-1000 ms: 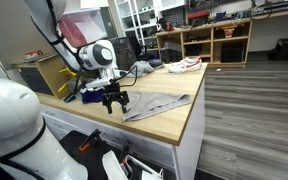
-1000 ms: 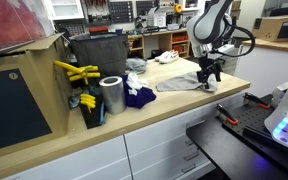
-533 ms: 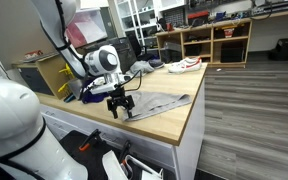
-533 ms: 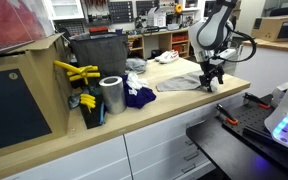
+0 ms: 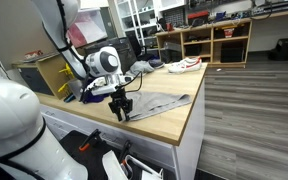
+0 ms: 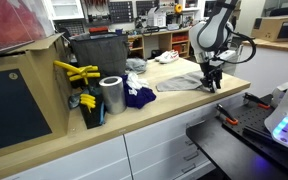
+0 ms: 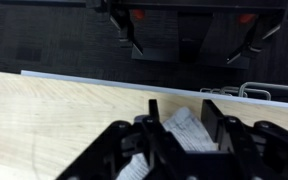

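Note:
A grey cloth lies flat on the wooden counter, near its end. My gripper points down at a slant at the cloth's corner close to the counter edge. In the wrist view the gripper has its two fingers standing apart on either side of a raised fold of the grey cloth. A gap still shows between the fingers and the fabric, so the gripper is partly open and not clamped.
A metal canister, a dark blue rag, yellow-handled tools and a dark bin stand further along the counter. A pair of white shoes lies at the far end. The counter edge drops to a lower black surface just past the gripper.
The gripper has come down onto the cloth's corner and its fingers have moved closer together around the fabric. The cloth lies where it was.

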